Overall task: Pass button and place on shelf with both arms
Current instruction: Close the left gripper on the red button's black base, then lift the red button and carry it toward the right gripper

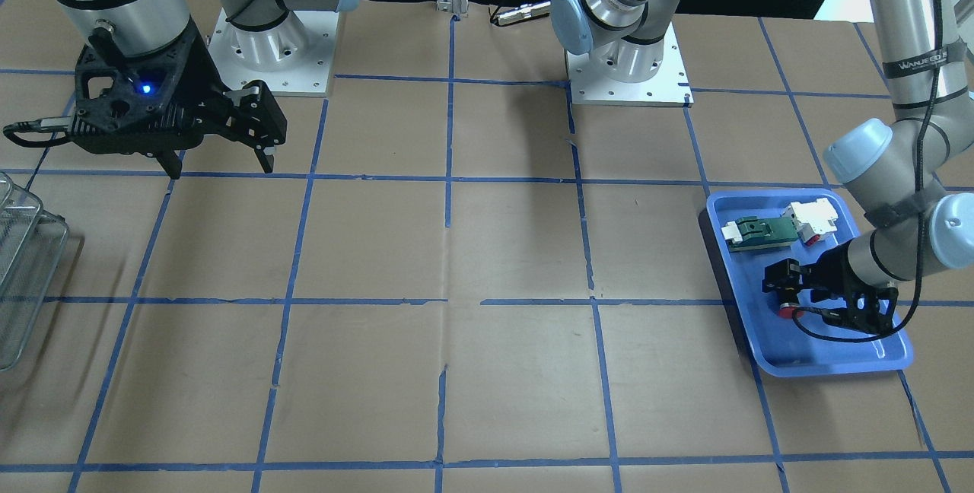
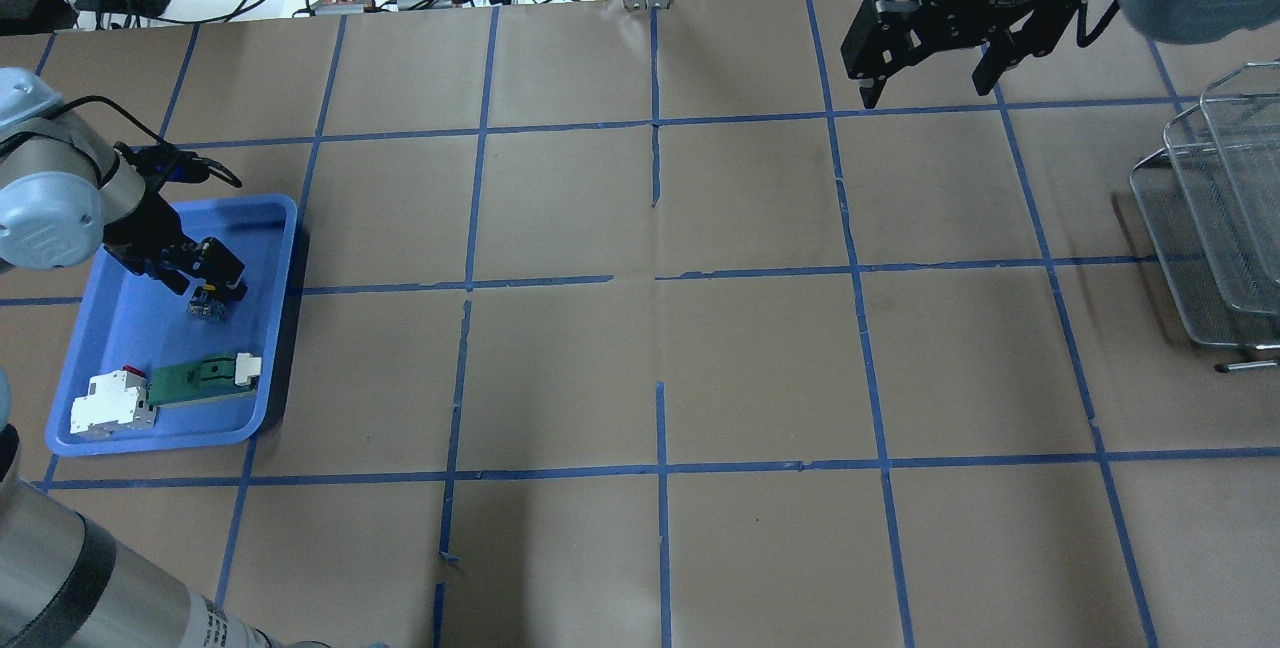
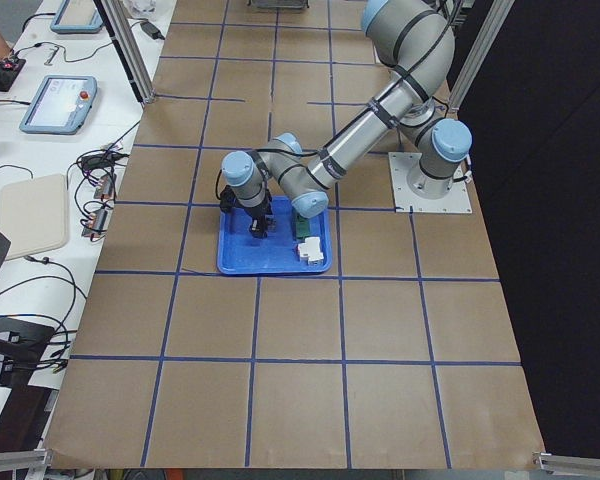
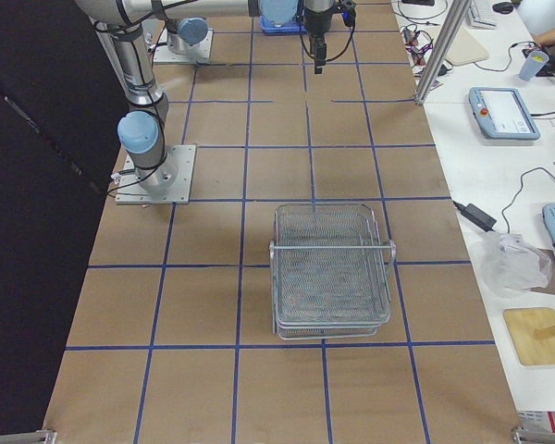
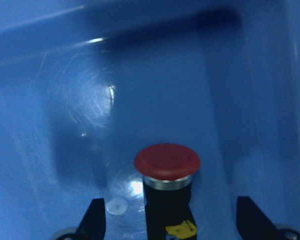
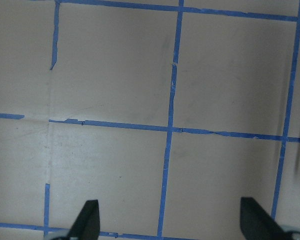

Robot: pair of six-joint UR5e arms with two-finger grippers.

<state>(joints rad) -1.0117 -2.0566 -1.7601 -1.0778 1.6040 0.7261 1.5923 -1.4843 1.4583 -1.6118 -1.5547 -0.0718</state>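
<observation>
The button (image 5: 167, 161) lies on its side in the blue tray (image 2: 120, 328), its red cap pointing away from the wrist camera. My left gripper (image 5: 172, 220) is low in the tray and open. Its fingers (image 5: 95, 220) stand on either side of the button's black body with a gap on each side. In the front view the red cap (image 1: 785, 310) shows just below the left gripper (image 1: 787, 291). My right gripper (image 2: 930, 78) is open and empty, held above the table at the far right. The wire-mesh shelf (image 2: 1200, 228) stands at the table's right edge.
A white-and-red block (image 2: 110, 400) and a flat green-and-white part (image 2: 200, 376) lie in the tray's near end. The table is brown paper with blue tape grid lines. The right wrist view shows only bare paper below the right gripper (image 6: 171, 220).
</observation>
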